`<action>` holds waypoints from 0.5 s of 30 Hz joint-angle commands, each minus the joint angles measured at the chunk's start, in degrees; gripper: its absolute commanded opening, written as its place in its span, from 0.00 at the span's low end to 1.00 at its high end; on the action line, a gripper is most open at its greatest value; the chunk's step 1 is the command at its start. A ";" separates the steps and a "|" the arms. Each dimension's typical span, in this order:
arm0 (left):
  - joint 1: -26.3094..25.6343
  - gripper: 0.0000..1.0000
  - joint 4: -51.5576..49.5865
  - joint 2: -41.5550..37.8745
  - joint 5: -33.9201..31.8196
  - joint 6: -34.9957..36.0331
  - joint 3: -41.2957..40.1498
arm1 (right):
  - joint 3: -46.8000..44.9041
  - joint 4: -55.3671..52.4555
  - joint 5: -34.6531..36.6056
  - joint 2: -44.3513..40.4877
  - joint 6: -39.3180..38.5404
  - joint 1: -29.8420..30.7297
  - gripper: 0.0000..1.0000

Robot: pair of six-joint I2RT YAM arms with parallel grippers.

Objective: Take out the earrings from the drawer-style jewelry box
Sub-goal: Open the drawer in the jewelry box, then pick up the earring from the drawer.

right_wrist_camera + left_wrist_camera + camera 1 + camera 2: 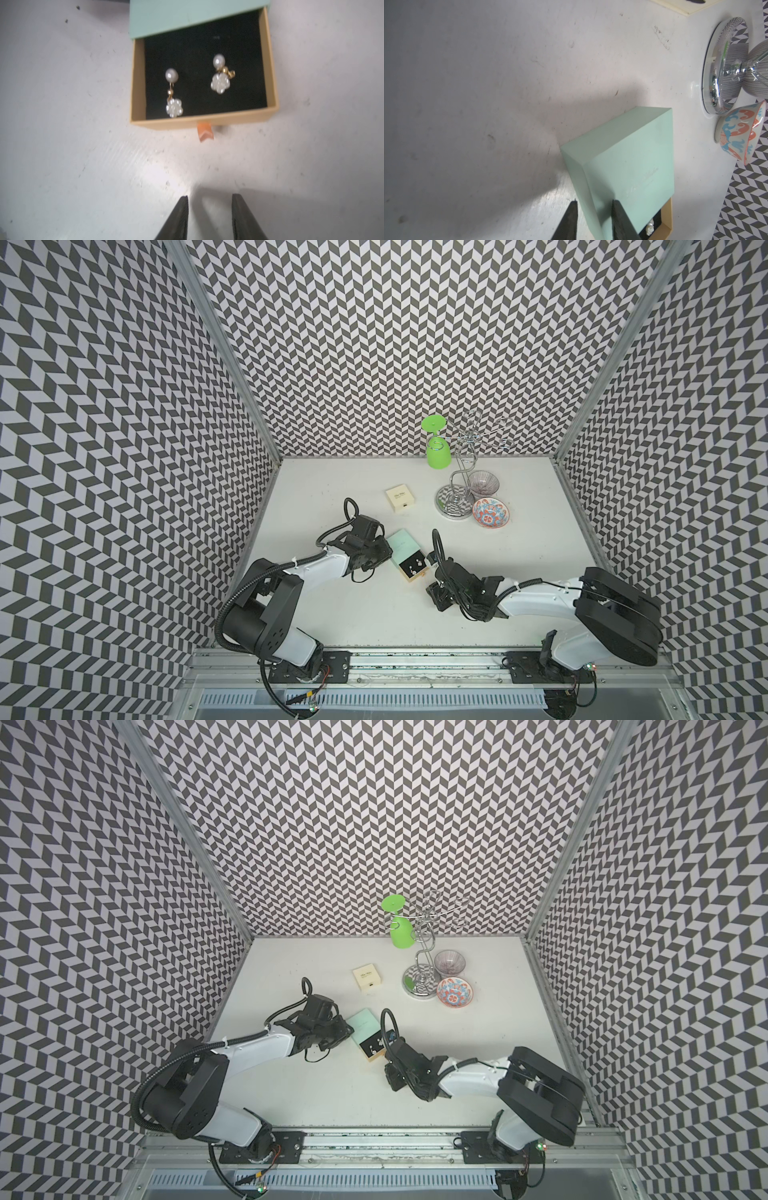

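Both top views look steeply down from high over the near edge of the white tabletop (374, 614), facing the chevron-patterned back wall (374, 344) and sharing the whole scene. The left wrist camera sits close over the mint-green cardboard sleeve (633, 155), looking across toward the round chrome stand base (716, 68). The right wrist camera looks closely at the tan cardboard drawer (272, 72), which the left wrist view also catches.

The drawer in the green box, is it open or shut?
Open: the tan drawer sticks out of the mint box, and both pearl earrings show on its black lining.
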 commanded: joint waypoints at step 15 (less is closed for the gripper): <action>0.70 0.31 -3.90 1.60 -2.50 4.53 -3.06 | 40.50 -36.32 7.90 14.70 12.68 1.53 0.39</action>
